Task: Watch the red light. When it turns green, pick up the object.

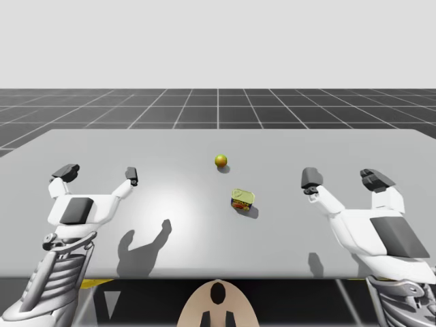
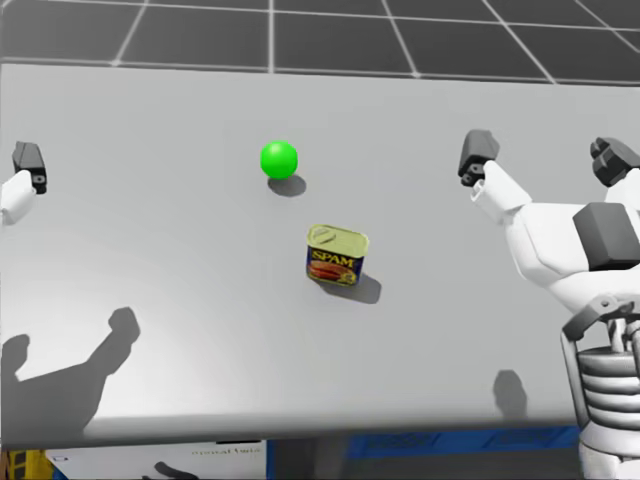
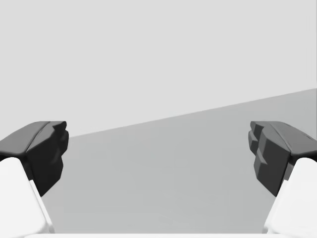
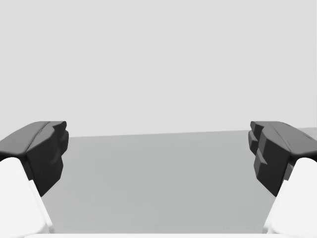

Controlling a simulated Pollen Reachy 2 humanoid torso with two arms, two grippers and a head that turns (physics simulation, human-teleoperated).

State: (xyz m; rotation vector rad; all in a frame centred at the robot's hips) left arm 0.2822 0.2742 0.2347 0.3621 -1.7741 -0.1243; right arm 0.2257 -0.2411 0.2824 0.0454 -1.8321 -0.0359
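A small ball light sits at the table's middle; it reads green (image 2: 279,159) in the head view and yellowish (image 1: 221,161) in the high view. Just nearer to me stands a rectangular tin (image 2: 336,255) with a yellow lid and blue sides, also seen from above (image 1: 242,199). My left gripper (image 1: 99,174) hovers open over the table's left part, far from the tin. My right gripper (image 1: 344,179) hovers open on the right, about level with the light (image 2: 545,157). Nothing lies between the fingers of the left gripper (image 3: 158,153) or the right gripper (image 4: 158,153) in the wrist views.
The grey table (image 1: 204,238) carries the light, the tin and the arms' shadows. Its near edge runs just ahead of my torso, and a dark gridded floor lies beyond the far edge.
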